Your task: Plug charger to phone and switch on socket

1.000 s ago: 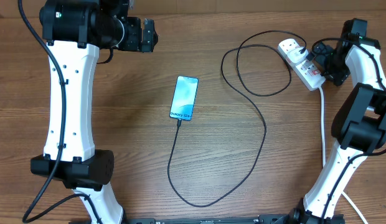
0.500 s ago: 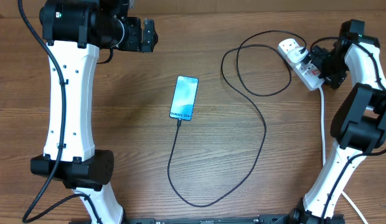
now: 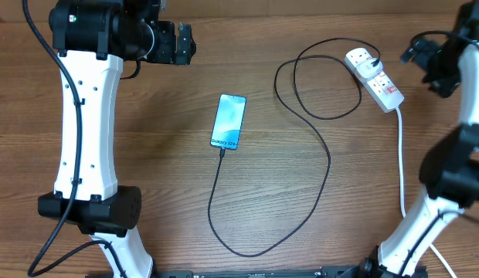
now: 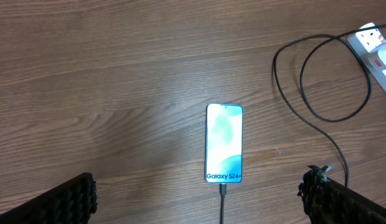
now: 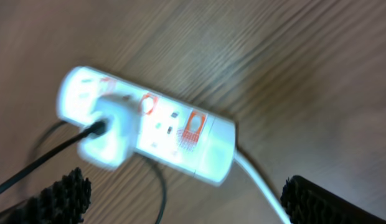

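The phone (image 3: 229, 121) lies flat mid-table, screen lit, reading "Galaxy S24+"; it also shows in the left wrist view (image 4: 224, 143). The charger's thin black cable (image 3: 328, 166) has its tip in the phone's bottom edge (image 4: 222, 186) and loops round to a white plug (image 5: 109, 134) seated in the socket (image 3: 376, 79). The socket is a white strip with red switches (image 5: 193, 127), blurred in the right wrist view. My right gripper (image 3: 426, 62) is open and empty, off the socket to its right. My left gripper (image 3: 181, 42) is open and empty, far back left of the phone.
The socket's thick white cord (image 3: 401, 162) runs down the right side of the wooden table (image 3: 147, 154) towards the right arm's base. The black cable makes a wide loop (image 3: 317, 77) left of the socket and another below the phone (image 3: 239, 247).
My right gripper was over the socket's right end and has pulled away to the right and back. The phone, cable and left arm have not moved.
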Motion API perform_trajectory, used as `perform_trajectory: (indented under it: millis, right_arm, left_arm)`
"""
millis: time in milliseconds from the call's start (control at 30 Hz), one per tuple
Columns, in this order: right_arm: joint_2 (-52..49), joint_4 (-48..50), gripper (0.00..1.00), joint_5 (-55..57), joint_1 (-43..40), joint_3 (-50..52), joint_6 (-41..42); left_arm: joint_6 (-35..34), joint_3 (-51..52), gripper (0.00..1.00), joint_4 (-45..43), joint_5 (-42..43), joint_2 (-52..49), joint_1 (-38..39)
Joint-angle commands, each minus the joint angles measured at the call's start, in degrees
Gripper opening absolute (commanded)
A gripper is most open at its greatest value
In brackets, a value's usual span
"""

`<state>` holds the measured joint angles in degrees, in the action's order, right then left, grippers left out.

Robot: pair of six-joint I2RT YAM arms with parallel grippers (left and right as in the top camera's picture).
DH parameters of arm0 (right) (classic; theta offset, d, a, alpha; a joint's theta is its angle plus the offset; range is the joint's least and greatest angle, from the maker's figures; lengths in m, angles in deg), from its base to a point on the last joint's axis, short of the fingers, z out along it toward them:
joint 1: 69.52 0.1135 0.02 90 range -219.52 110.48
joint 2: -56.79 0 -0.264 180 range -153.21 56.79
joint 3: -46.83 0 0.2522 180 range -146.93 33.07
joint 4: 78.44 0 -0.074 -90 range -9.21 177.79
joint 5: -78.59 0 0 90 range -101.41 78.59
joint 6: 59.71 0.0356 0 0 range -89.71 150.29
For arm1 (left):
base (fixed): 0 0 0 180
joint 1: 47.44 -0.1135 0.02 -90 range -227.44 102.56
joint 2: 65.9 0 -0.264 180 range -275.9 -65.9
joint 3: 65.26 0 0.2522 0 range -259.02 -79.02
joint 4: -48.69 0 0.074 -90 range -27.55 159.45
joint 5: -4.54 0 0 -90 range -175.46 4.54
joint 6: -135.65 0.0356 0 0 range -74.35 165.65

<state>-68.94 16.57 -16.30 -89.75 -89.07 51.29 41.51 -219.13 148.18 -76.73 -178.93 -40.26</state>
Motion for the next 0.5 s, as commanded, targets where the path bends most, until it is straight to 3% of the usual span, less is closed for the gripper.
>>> perform_trajectory:
  millis: [0,467]
  right_arm:
    - [14.2,-3.3,1.0,0.5,0.1,-3.2,0.2]
    - [44.1,-24.6,1.0,0.5,4.4,-1.4,-0.5]
  left_arm:
    - [-0.2,0.2,1.0,-0.2,-0.3,-0.1,0.3]
    - [-0.2,0.2,1.0,-0.2,-0.3,-0.1,0.3]
